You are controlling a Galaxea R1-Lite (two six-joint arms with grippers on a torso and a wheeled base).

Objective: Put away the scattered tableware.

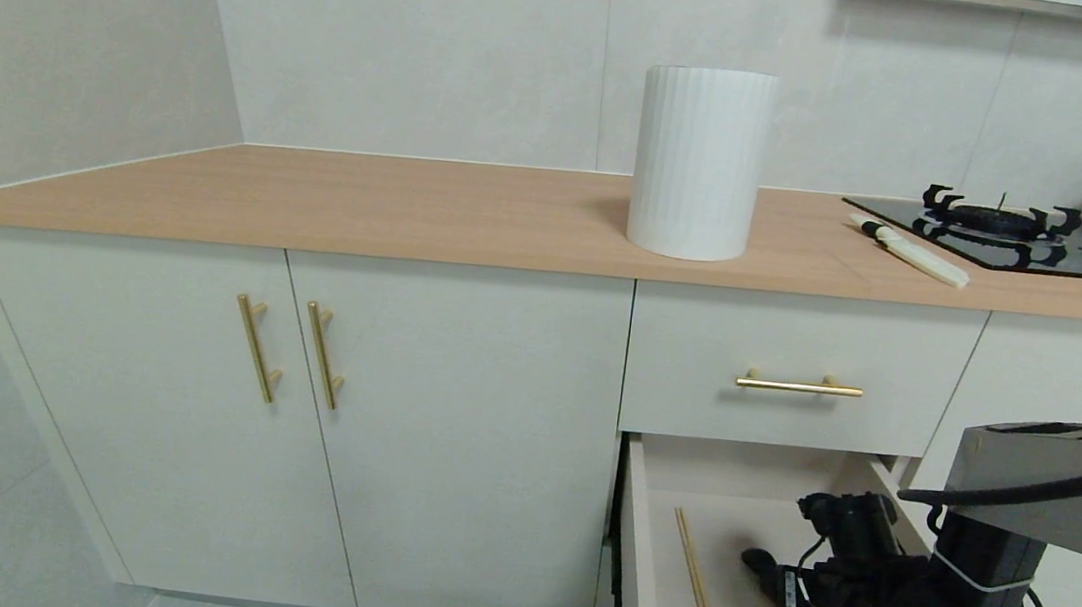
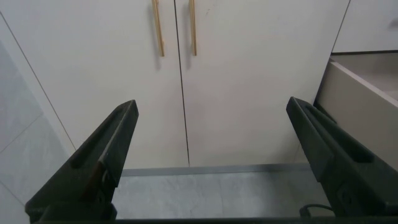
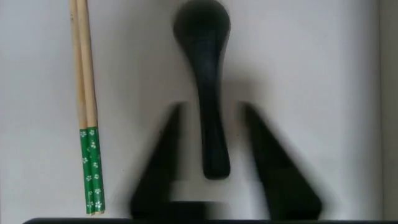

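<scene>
Here the right hand (image 3: 211, 112) is seen spread inside the open drawer (image 1: 759, 523), with the black spoon (image 3: 204, 37) lying on its floor between the fingers (image 3: 160, 165), near the chopsticks (image 3: 84, 93). The hand is best lifted straight up, so the handle is not snagged.

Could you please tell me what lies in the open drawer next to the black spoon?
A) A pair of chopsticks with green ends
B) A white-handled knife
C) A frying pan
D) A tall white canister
A: the chopsticks lie on the floor of the open drawer beside the spoon, while the knife and the canister sit up on the counter.
</scene>
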